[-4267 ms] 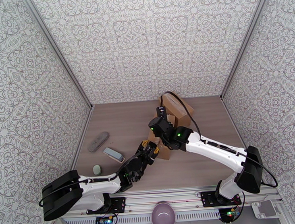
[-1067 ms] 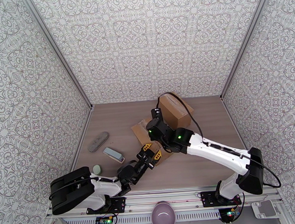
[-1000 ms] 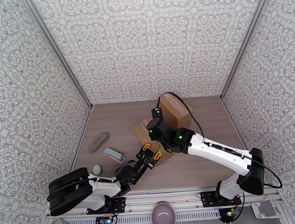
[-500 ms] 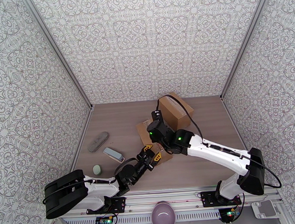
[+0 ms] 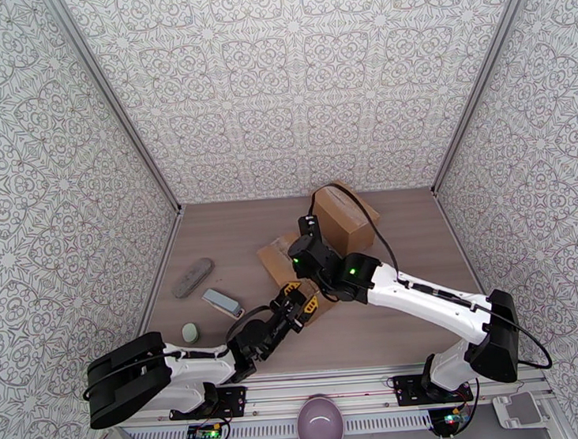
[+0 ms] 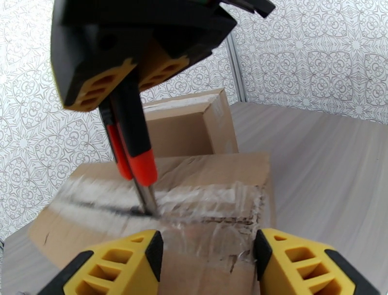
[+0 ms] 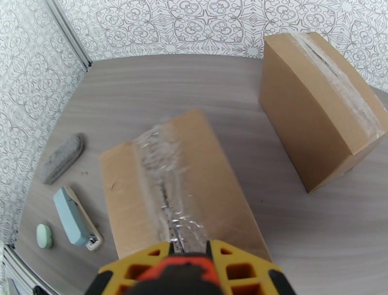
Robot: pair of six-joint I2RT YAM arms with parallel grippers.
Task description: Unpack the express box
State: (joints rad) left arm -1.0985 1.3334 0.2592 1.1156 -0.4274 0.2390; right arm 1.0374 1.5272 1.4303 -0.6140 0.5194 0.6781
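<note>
A flat cardboard express box [image 5: 276, 261] lies mid-table, with a clear tape seam along its top [image 7: 165, 194]. My right gripper [image 5: 307, 254] points down over it, shut on a red-handled cutting tool [image 6: 138, 155]. The tool's metal tip touches the tape seam [image 6: 148, 206]. My left gripper [image 5: 298, 299] is at the box's near end. Its yellow fingers [image 6: 121, 262] stand apart, with the taped cardboard [image 6: 203, 194] between them. A second, taller taped box [image 5: 340, 217] stands behind.
By the left wall lie a grey oblong object [image 5: 192, 277], a pale blue stapler-like thing [image 5: 222, 303] and a small green oval [image 5: 190, 332]. A purple bowl [image 5: 318, 425] sits below the table's near rail. Bare wood lies right of the boxes.
Since the oldest frame, the flat box's far end has swung out left from under the right arm. Over the last second it only twists slightly; both grippers stay on it.
</note>
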